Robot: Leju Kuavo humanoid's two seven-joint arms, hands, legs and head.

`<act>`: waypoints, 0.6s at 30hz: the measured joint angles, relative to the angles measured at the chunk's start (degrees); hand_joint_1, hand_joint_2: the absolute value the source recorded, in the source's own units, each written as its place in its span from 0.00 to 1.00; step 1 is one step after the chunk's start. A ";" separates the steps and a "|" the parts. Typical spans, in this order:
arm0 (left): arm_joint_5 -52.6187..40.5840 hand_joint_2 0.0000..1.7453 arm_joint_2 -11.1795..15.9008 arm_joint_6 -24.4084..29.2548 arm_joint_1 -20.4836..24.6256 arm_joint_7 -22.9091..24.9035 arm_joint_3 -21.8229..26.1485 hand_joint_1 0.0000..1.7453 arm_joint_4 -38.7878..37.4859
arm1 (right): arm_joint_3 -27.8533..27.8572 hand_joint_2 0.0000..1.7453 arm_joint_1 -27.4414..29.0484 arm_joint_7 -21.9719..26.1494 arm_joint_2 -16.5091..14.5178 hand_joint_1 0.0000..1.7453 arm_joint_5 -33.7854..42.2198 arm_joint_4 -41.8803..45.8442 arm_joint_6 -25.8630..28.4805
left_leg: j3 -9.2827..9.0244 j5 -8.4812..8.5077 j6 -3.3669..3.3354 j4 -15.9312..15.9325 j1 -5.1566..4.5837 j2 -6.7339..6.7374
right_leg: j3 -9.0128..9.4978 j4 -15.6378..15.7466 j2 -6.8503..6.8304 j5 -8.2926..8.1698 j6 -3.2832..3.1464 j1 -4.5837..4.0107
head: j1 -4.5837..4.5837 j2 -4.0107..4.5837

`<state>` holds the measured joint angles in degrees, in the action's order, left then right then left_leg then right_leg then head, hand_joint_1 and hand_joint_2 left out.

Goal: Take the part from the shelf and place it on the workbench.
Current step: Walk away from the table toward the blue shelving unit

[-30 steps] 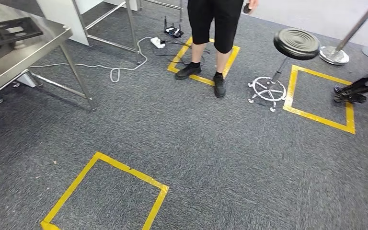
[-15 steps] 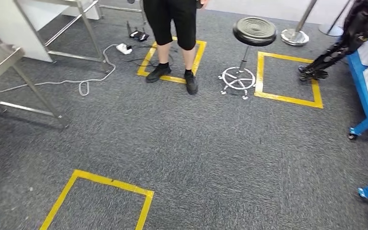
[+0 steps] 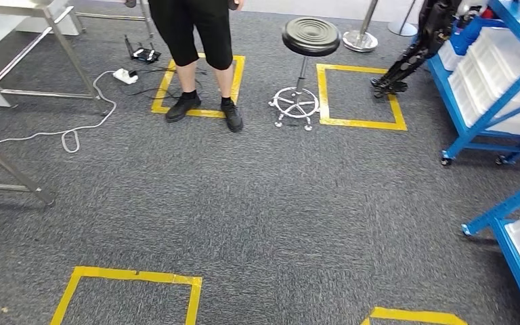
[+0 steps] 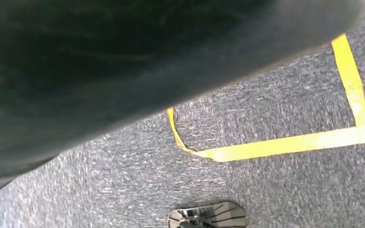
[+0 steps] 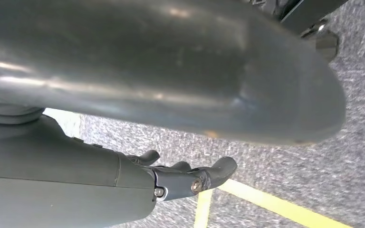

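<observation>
A blue shelf rack (image 3: 475, 122) stands at the right edge of the head view, with white bins (image 3: 491, 64) on its levels. Which bin holds the part is too small to tell. A second blue rack (image 3: 514, 250) comes in at the lower right. At the far left I see the steel legs of a workbench (image 3: 15, 177). In the right wrist view my right hand (image 5: 185, 175) hangs over the grey carpet, its fingers apart and holding nothing.
A person in black shorts (image 3: 196, 61) stands on a yellow floor square ahead. A black stool (image 3: 309, 37) on a wheeled base is beside them. A white cable and power strip (image 3: 123, 76) lie at the left. Yellow tape squares (image 3: 128, 291) mark the carpet nearby.
The camera has turned to the right, so the whole scene has slid left. The blue racks have come into the picture and the steel bench has slid off to the left edge.
</observation>
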<state>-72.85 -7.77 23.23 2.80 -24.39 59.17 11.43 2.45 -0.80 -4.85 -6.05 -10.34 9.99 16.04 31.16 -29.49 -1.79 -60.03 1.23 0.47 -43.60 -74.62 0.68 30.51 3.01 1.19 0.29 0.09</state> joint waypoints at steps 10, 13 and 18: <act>0.31 0.00 -0.11 -1.70 0.43 1.43 0.02 0.00 0.00 | 0.02 0.00 -0.03 0.16 0.01 0.00 -0.20 -0.01 -0.33 | -1.05 -1.48 2.13 0.13 -0.27 3.38 | 8.25 16.51 -1.70 -6.36 -0.87 -0.28 | -0.09 0.00; 0.32 0.00 -0.08 -2.34 0.39 1.41 0.02 0.00 -0.02 | 0.02 0.00 0.07 0.26 0.13 0.00 -0.21 -0.02 -0.58 | 2.25 -5.91 2.42 -7.59 -0.05 0.51 | 8.98 17.09 -0.35 -6.58 -2.04 0.09 | -0.63 0.00; 0.85 0.00 -0.07 -3.32 0.30 1.40 0.04 0.00 -0.02 | 0.02 0.00 0.09 0.35 0.10 0.00 -0.23 -0.02 -0.82 | 4.78 -4.39 2.73 -10.69 0.29 -1.14 | 9.19 16.79 3.23 -6.52 -2.18 0.00 | -0.68 0.00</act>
<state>-72.00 -7.84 19.92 3.10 -22.99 59.21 11.41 2.47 -0.71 -4.50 -5.94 -10.57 9.97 15.22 35.94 -33.88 0.94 -70.72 1.52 -0.66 -34.41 -57.83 3.90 23.99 0.84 1.19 -0.39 0.09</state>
